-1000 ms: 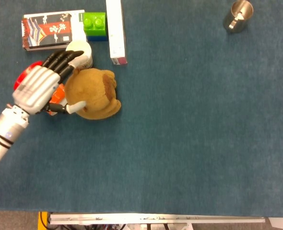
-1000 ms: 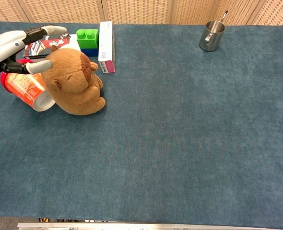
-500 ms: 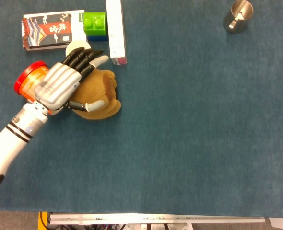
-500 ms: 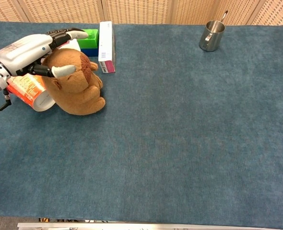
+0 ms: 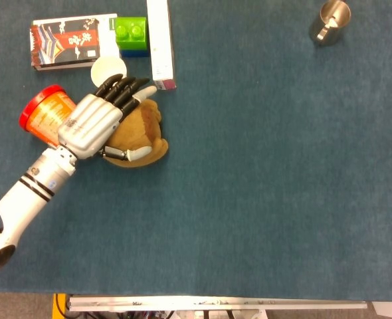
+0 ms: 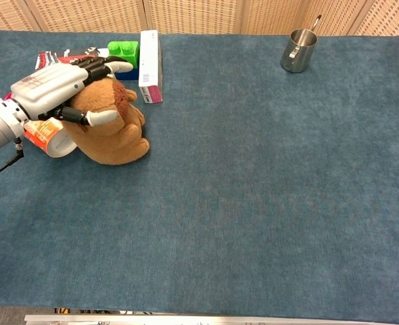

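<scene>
The left hand [image 5: 93, 123] lies open over the brown plush toy animal [image 6: 115, 132] at the table's left end, fingers close together, thumb alongside, no firm grip visible. A loose closing could let the soft toy slip, or nudge the tipped orange snack canister [image 5: 46, 116] touching it. The hand hides the toy's top; the right hand is out of sight.

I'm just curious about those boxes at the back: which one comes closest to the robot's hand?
The long white box with the purple end: the left hand's fingertips reach almost to that end. The printed red-and-black box lies farther off.
</scene>
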Tool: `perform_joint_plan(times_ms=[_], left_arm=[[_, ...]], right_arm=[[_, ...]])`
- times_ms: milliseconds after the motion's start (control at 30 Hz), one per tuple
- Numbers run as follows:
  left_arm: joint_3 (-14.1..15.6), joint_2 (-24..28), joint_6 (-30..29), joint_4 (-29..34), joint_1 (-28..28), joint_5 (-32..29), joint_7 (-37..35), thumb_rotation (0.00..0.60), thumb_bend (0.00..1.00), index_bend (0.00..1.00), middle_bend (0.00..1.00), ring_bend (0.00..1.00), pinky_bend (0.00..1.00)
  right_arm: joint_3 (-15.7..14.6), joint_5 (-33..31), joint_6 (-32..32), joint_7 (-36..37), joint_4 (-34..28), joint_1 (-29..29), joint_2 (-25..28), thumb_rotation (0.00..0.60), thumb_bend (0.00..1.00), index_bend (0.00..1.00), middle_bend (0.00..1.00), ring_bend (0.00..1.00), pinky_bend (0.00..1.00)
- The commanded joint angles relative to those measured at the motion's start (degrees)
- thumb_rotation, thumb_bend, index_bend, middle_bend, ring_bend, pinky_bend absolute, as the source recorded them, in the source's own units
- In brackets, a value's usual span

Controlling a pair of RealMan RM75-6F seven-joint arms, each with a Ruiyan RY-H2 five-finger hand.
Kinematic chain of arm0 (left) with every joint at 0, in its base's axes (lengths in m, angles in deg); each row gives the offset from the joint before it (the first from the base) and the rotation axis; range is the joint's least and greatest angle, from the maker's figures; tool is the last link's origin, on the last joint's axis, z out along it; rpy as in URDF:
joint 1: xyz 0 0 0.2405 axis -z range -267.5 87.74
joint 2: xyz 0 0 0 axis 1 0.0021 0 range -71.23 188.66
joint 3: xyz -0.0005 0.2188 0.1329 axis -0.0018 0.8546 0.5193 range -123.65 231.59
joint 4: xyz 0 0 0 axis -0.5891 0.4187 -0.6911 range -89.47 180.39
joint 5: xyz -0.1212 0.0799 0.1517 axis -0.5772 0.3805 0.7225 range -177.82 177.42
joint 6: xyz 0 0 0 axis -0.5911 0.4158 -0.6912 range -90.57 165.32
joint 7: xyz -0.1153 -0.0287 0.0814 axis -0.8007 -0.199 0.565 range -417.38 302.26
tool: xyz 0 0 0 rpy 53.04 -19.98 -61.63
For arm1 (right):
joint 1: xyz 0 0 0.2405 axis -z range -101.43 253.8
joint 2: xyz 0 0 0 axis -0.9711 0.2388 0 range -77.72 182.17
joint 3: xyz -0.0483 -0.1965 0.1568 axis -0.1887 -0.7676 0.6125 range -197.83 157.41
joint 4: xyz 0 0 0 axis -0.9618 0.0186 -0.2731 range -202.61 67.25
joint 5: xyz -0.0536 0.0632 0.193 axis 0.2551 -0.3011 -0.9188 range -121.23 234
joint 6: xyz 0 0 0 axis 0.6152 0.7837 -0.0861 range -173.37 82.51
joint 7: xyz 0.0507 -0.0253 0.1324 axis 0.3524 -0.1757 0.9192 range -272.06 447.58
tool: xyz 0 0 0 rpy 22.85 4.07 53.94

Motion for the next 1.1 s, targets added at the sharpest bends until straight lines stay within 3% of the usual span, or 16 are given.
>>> perform_joint_plan(times_ms=[33, 700, 1100], left_arm=[[0.1, 0.3, -0.4, 0.3, -0.3, -0.6, 0.3, 0.158, 0.14, 0.04, 0.05, 0.02, 0.01], [-2.5, -1.2, -1.8, 2.6, 2.5, -1.0, -1.4, 0.157, 0.14, 0.04, 0.05, 0.02, 0.01], [-0.3, -2.0, -1.1, 2.1, 2.1, -1.5, 2.9, 0.156, 0.14, 0.04, 0.05, 0.02, 0.01]], right_arm=[[-0.1, 0.1, 0.0, 0.2, 0.1, 0.0, -0.1, 0.600, 0.12, 0.29, 0.30, 0.18, 0.21], [-0.4, 0.5, -1.1, 1.6, 0.5, 1.0, 0.0, 0.600, 0.12, 0.29, 0.30, 0.18, 0.21], [-0.5, 0.2, -0.7, 2.3, 1.2, 1.1, -0.1, 0.600, 0.12, 0.29, 0.30, 0.18, 0.21]])
